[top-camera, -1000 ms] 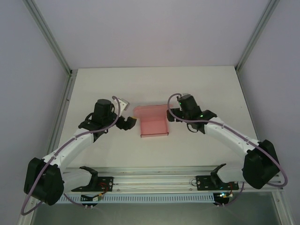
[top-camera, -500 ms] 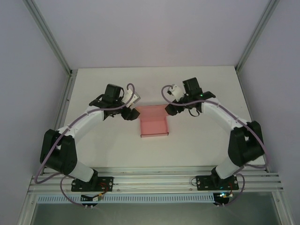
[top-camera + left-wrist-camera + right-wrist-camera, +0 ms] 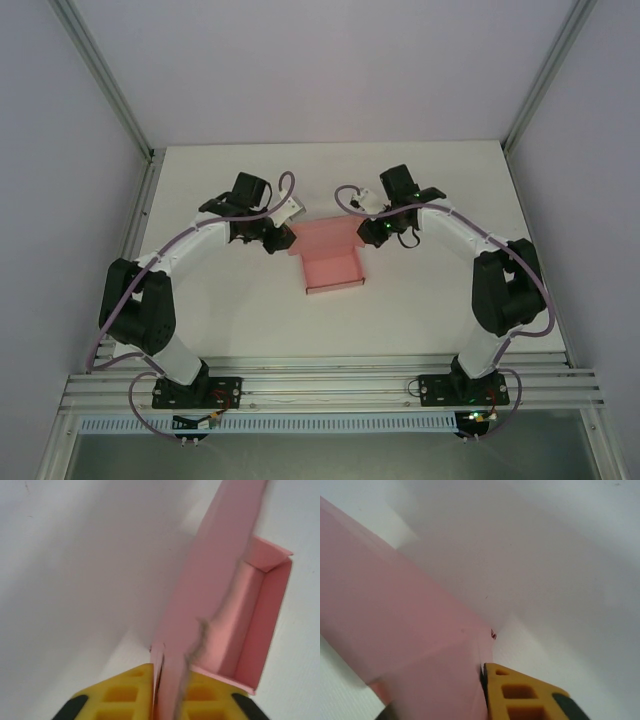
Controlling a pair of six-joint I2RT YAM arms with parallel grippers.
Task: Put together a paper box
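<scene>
A half-formed paper box [image 3: 330, 262] of pale pink card sits at the middle of the worktop [image 3: 440, 190], its tray open upward and its rear panel raised. The left gripper [image 3: 167, 684] is clenched on that panel's left edge; the right gripper [image 3: 372, 233] pinches its right edge. The card looks light, thin and easily creased, so gentle, even holds near the fold lines seem safest.

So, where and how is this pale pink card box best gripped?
Grip the pale pink card box by its far flap, edge-on from either side end: the card is thin there and free of the tray. The left gripper pinches it so.
</scene>
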